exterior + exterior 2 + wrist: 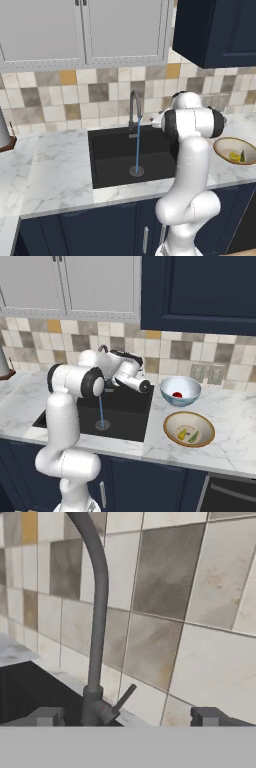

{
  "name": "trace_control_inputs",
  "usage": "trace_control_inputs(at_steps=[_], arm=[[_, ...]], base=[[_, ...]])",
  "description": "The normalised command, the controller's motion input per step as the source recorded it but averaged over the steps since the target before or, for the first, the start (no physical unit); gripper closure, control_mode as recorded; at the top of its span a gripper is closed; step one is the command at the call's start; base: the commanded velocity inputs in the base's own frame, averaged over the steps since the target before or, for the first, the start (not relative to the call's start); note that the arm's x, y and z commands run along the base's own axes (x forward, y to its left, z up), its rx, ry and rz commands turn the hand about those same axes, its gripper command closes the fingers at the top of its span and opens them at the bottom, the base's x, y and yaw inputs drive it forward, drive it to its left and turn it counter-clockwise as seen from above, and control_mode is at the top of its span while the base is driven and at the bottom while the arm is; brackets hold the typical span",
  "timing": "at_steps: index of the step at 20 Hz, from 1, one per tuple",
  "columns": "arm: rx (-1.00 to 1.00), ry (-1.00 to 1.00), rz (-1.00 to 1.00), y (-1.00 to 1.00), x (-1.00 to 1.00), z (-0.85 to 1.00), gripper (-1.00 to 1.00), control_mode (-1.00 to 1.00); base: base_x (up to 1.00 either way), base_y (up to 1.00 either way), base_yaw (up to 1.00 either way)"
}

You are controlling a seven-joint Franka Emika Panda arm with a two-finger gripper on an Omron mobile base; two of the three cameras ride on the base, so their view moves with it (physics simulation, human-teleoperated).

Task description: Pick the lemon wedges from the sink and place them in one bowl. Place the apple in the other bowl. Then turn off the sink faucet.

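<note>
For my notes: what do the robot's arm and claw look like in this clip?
The arm is glossy white, built of rounded tubular segments with dark, nearly black bands at the joints. No cables or markings are visible. The claw has two small, blocky dark grey fingertips.

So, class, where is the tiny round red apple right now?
In the right base view, the tiny round red apple sits inside the deep pale blue bowl, behind the shallow tan-rimmed bowl, right of the black sink.
</note>
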Motion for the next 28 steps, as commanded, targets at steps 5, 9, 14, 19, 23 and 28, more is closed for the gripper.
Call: trace_control_inputs(at_steps=[5,9,14,19,23,28], arm=[[0.03,0.0,0.0,0.0,0.67,-0.32,-1.0,-1.0],[0.03,0.0,0.0,0.0,0.7,-0.32,-1.0,-1.0],[0.03,0.0,0.0,0.0,0.7,-0.3,-1.0,-1.0],[0.03,0.0,0.0,0.0,0.65,-0.25,-1.0,-1.0],[0.03,0.0,0.0,0.07,0.54,-0.1,-1.0,-1.0],[0.0,0.01,0.0,0.38,0.2,-0.02,-1.0,-1.0]], base=[[0.0,0.0,0.0],[0.0,0.0,0.0],[0.0,0.0,0.0],[0.0,0.0,0.0],[0.0,0.0,0.0],[0.0,0.0,0.0]])
